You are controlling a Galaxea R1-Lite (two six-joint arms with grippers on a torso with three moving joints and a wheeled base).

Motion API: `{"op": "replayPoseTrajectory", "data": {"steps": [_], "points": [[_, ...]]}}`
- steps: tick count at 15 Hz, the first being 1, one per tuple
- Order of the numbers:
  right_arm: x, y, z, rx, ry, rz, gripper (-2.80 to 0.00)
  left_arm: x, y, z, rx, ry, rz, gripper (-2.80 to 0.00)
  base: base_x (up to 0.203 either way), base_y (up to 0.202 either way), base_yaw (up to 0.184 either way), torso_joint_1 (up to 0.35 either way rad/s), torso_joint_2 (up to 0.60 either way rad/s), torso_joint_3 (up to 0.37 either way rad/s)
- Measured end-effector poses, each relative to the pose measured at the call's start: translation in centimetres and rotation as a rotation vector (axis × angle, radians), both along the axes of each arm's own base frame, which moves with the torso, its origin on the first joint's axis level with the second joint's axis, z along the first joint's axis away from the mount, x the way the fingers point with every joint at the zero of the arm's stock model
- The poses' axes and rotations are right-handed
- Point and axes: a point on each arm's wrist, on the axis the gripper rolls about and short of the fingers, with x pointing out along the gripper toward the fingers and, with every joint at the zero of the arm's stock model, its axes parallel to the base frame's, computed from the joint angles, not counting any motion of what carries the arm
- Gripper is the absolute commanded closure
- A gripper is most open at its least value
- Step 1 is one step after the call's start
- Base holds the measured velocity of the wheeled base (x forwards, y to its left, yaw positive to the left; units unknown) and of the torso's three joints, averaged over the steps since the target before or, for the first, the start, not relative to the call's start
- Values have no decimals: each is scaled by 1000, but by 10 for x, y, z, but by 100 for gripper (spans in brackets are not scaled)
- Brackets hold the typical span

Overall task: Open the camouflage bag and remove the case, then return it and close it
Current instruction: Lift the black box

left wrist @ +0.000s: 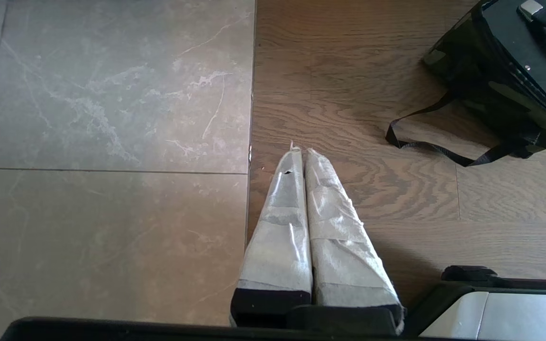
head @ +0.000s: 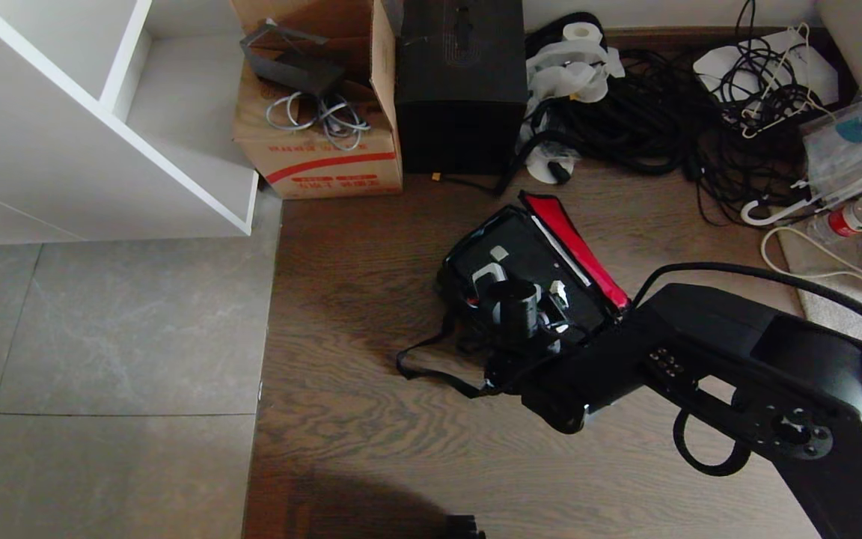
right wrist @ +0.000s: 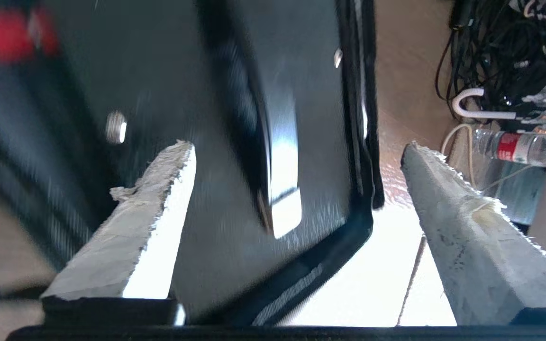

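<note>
The bag (head: 468,262) lies on the wooden floor (head: 356,419) with its lid (head: 577,247) thrown back, red lining up, and the case (head: 528,266) sits inside it, black top and silver-ended handle (head: 487,275) showing. The right gripper (right wrist: 296,189) hangs right over the case with its jaws spread wide and nothing between them; its taped fingers (right wrist: 152,222) stand on either side of the handle (right wrist: 273,156) without gripping it, one over the case top (right wrist: 159,94), the other past the bag's edge above the floor. In the head view the right arm (head: 700,352) reaches in from the right and covers the near end of the bag. A black strap (head: 431,367) trails from the bag across the floor towards the robot. The left gripper (left wrist: 301,156) is parked well to the left of the bag, pointing at the floor near the seam between wood and grey tiles (left wrist: 112,142), its jaws pressed together and empty; the bag's corner (left wrist: 491,90) and strap (left wrist: 443,151) show at the edge of its view. Behind the bag, by the wall, stand a cardboard box (head: 319,97) with cables in it, a tall black box (head: 461,82), and a heap of black cables (head: 663,112). To the right lie a plastic bottle (head: 861,213) and a clear packet (head: 857,142). A white shelf unit (head: 102,112) stands at the far left.
</note>
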Motion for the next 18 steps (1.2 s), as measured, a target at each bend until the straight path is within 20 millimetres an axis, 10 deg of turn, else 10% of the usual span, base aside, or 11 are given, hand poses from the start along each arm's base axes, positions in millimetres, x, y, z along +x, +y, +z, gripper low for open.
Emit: {"op": "replayPoseTrajectory", "data": {"steps": [12, 18], "points": [[63, -31, -6, 21, -79, -118, -280, 0, 0, 0, 0, 2, 0, 0, 0, 0, 0, 0, 0, 0], [92, -79, 17, -22, -102, -222, -280, 0, 0, 0, 0, 2, 0, 0, 0, 0, 0, 0, 0, 0]]}}
